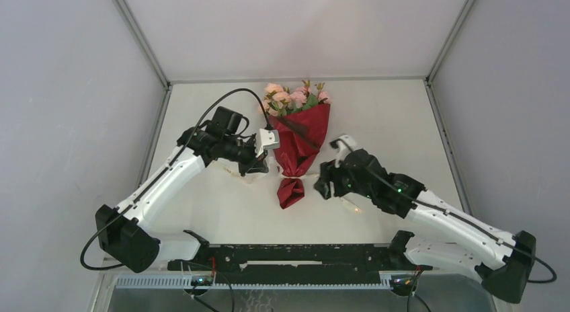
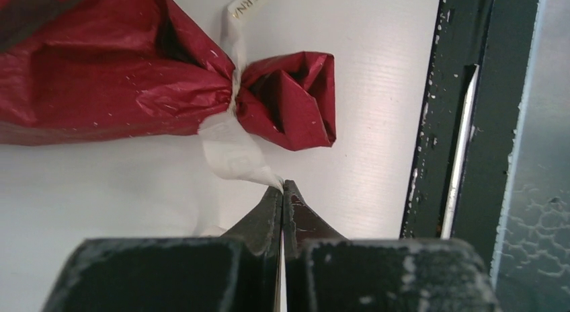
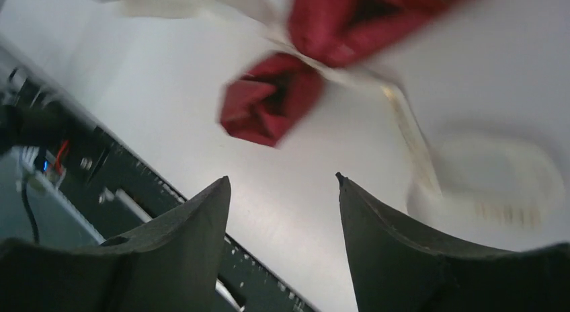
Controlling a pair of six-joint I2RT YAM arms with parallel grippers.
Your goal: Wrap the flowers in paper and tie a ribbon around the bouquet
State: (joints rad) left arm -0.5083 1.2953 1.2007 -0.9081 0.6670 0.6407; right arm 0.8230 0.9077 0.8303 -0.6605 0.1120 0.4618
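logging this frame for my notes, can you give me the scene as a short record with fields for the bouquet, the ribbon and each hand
bouquet: lying on the table, narrow end toward the arms
flowers: pink, at the far end
paper: red, gathered to a narrow neck with a flared tail below it
ribbon: cinched round that neck
left hand: shut, pinching one ribbon end at its tips
right hand: open, holding nothing, beside the bouquet's tail
other ribbon end: loose on the table on the right side, blurred
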